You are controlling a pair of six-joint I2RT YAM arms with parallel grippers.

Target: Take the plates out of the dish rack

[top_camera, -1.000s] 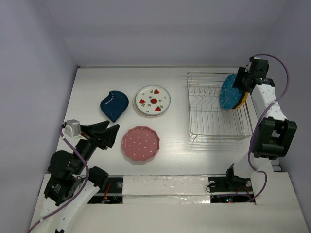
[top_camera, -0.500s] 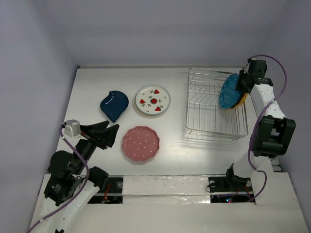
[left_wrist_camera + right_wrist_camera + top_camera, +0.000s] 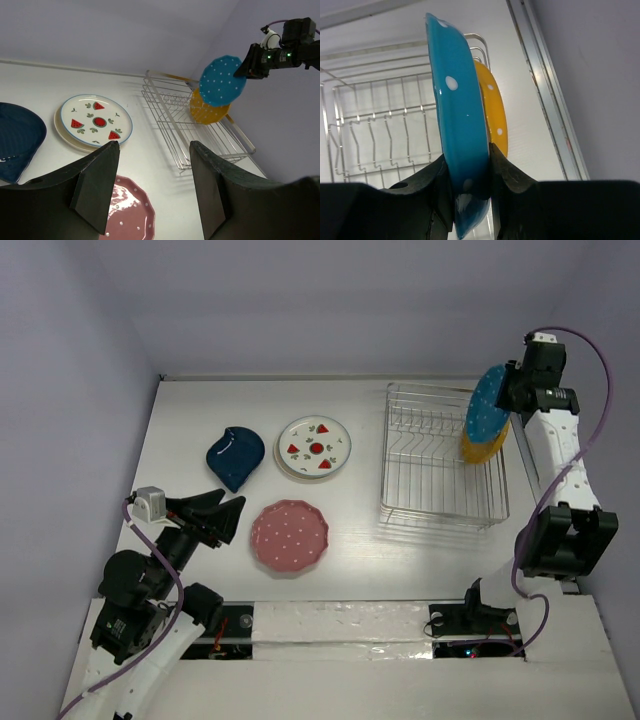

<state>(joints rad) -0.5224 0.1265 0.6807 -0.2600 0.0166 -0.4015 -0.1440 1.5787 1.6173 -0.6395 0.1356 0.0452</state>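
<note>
The teal plate (image 3: 487,408) stands on edge, lifted above the far right corner of the dish rack (image 3: 430,455), with its upper right rim pinched in the right gripper (image 3: 470,185), 1 finger pressed on each face. It looks stiff and glossy, probably glazed, so I judge it slippery under the pads and likely to chip or break if it drops or knocks the wires. It seems light enough for a 2-finger pinch, yet a hold at the rim lets the disc swing, so a deep bite over the edge is the safer place to take it. Just behind it, the yellow plate (image 3: 485,448) sits upright in the rack's far right slots, the only plate left in there. From the wrist view I cannot tell whether the 2 plates touch. It should handle the same way and be taken by its free upper rim. Left of the rack, 4 plates lie flat on the table (image 3: 350,410): the fruit-marked plate (image 3: 313,447) nearest the rack's far end with another plate under it, the dark blue plate (image 3: 235,455) further left, and the pink plate (image 3: 289,537) off the rack's near left corner. Well left of the rack, the left gripper (image 3: 222,515) hangs parted and empty, its tips near the pink plate
</note>
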